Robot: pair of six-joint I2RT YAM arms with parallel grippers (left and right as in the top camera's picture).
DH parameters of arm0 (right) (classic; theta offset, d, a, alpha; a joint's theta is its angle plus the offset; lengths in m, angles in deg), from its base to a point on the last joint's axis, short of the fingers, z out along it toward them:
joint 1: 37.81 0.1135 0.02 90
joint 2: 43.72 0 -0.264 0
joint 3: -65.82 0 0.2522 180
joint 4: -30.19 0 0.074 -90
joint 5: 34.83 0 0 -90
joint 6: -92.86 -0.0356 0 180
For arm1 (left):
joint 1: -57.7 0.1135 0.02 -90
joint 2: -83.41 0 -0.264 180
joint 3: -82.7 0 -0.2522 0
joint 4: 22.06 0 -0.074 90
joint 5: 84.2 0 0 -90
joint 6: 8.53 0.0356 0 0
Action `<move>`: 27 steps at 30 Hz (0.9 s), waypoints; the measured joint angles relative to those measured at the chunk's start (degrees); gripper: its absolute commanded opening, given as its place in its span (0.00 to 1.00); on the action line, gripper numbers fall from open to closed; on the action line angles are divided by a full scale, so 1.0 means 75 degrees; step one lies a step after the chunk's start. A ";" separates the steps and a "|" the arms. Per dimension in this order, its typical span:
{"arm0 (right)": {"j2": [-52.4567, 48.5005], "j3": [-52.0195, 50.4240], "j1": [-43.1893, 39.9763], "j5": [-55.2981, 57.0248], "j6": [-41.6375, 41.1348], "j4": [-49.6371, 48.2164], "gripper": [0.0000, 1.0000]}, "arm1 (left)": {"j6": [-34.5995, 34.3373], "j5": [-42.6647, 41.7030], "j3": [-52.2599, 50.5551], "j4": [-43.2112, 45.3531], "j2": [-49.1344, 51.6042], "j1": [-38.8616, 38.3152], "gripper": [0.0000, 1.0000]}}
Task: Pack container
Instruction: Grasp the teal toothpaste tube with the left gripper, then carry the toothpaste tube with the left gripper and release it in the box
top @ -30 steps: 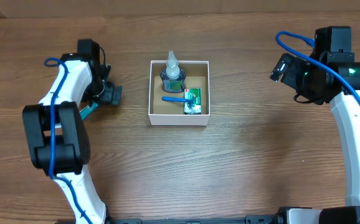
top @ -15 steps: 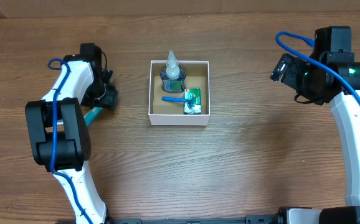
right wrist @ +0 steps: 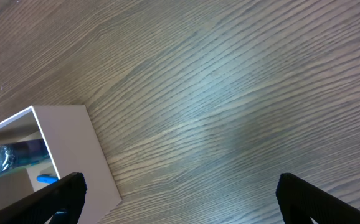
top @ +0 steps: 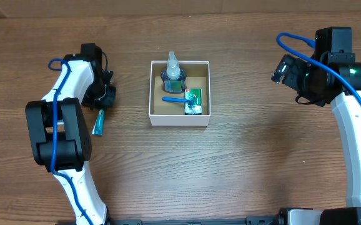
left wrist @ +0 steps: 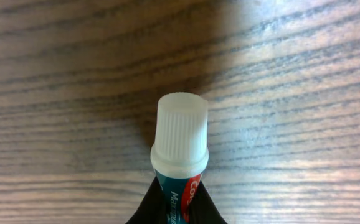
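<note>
The container [top: 156, 119] is a low white box with a brown inside, at mid-table. In it lie a clear bottle [top: 172, 70], a blue razor [top: 174, 99] and a green-and-white packet [top: 194, 101]. Left of the box, my left gripper [top: 101, 107] is shut on a teal toothpaste tube [top: 98, 124]. In the left wrist view the tube's white cap [left wrist: 180, 142] points away from the gripper [left wrist: 179, 200], just over the wood. My right gripper [top: 282, 69] hangs open and empty, right of the box. In the right wrist view a corner of the container [right wrist: 74, 140] shows beside my right gripper [right wrist: 180, 198].
The table [top: 249, 156] is bare brown wood around the box. The left arm [top: 59, 134] and the right arm [top: 355, 119] stand along the two sides.
My left gripper has closed on the toothpaste tube, and the tube has swung out from under the arm to point toward the table's front. The right arm has stayed still.
</note>
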 measured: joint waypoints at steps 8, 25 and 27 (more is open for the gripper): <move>0.0000 -0.0003 0.0000 0.0050 0.0000 0.0023 1.00 | -0.0140 -0.0962 0.1725 -0.1743 0.0026 -0.0061 0.04; 0.0000 -0.0003 0.0000 0.0079 0.0000 0.0029 1.00 | 0.1513 -0.1259 0.3235 -0.0653 -0.2483 -0.4028 0.04; 0.0000 -0.0003 0.0003 0.0073 0.0000 0.0041 1.00 | 0.1760 -0.1026 0.3235 -0.0577 -0.2157 -0.4438 0.04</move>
